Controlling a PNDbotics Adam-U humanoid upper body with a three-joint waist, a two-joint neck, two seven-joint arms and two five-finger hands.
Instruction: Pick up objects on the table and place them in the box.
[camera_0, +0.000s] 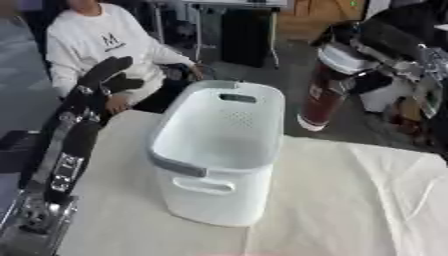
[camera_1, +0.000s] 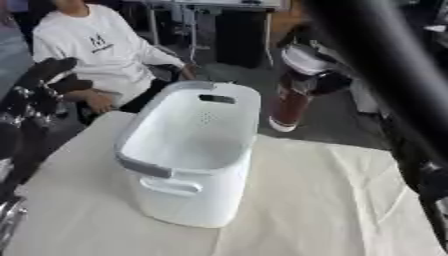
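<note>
We're looking down at a table (camera_0: 350, 200) under a cream cloth, and the white plastic box (camera_0: 219, 150) is sitting on it, a bit left of the middle. It's a tall oval tub with a grey band along its near rim, a cut-out handle in the near wall and another slot in the far wall. From here its inside is looking bare.

Our left arm (camera_0: 66, 155) is rising just left of the box, with the left hand (camera_0: 109, 75) up past the box's far-left corner, fingers looking straight and holding nothing.

To the right of the box, our right hand (camera_0: 372, 75) is curled around a dark red cylinder (camera_0: 322, 102) with a white cap, hanging beyond the table's far edge. We can't read any label on it.
</note>
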